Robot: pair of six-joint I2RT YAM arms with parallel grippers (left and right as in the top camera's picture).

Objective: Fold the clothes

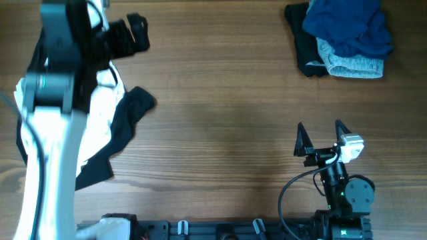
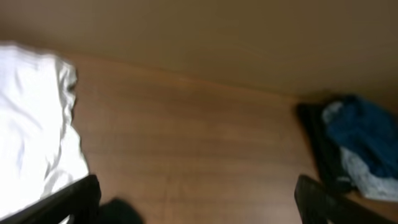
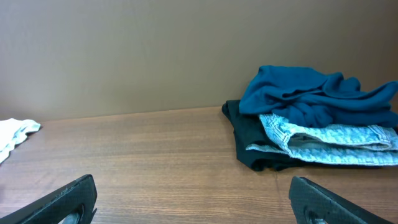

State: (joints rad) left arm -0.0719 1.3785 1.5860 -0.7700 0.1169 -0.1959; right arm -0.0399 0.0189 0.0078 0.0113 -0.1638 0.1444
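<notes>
The clothes lie in two heaps. At the back right, a deep-blue shirt [image 1: 347, 23] [image 3: 311, 96] sits on light-blue denim [image 1: 353, 63] [image 3: 323, 140] and a black garment [image 1: 303, 40] [image 3: 249, 143]. At the left, a white garment [image 1: 100, 113] [image 2: 31, 124] lies spread with a black garment [image 1: 130, 117] beneath it, partly hidden under the left arm. My left gripper [image 1: 133, 33] [image 2: 199, 208] is open above the table beside the white garment, holding nothing. My right gripper [image 1: 320, 133] [image 3: 193, 202] is open and empty near the front, facing the blue heap from a distance.
Bare wooden tabletop [image 1: 220, 100] stretches between the two heaps. The left arm's white link [image 1: 47, 167] crosses over the left heap. The right arm's base and cable [image 1: 340, 193] sit at the front edge. A plain wall stands behind the table's far edge.
</notes>
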